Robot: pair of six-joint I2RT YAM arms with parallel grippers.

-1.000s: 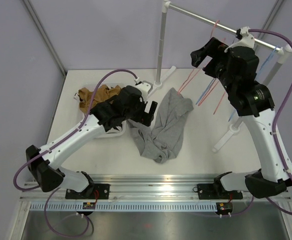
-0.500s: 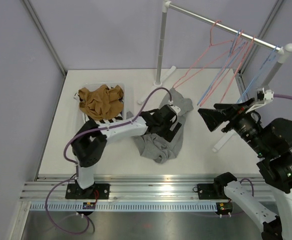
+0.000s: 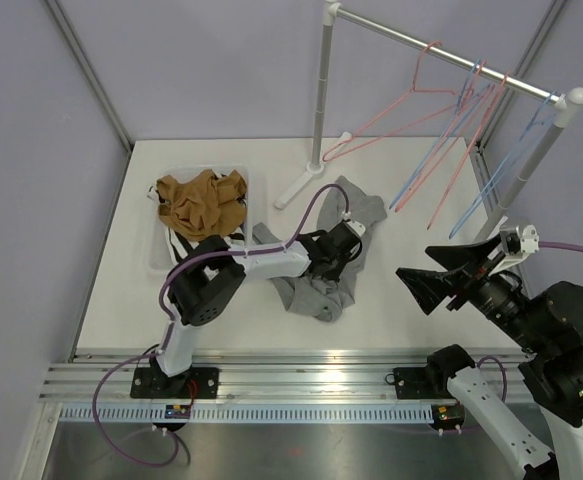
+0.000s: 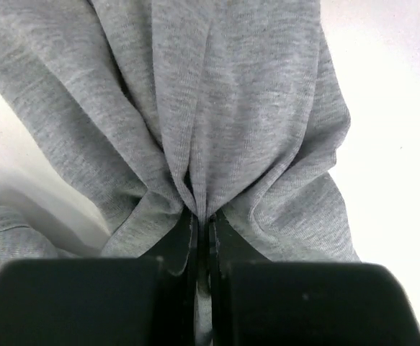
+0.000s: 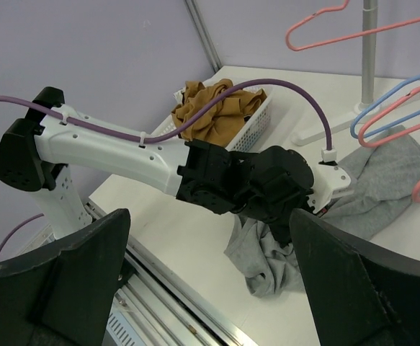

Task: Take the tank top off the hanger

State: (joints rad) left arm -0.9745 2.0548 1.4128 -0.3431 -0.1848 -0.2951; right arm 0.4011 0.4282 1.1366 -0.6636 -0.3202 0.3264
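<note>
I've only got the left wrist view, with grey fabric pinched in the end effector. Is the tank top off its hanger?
Observer: Yes, the grey tank top lies crumpled on the table; the hangers on the rail hang bare.
Operator: Where's the right end effector?
Observer: Raised near the table's right front, open, holding nothing.
Operator: Anything beside the tank top?
Observer: A white basket holding a brown garment, to its left.

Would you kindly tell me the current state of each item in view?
tank top: off the hangers, crumpled on the table, pinched.
left gripper: shut on tank top.
right gripper: open, empty, raised.
hangers: bare, hanging on rail.
basket: holds a brown garment.
</note>
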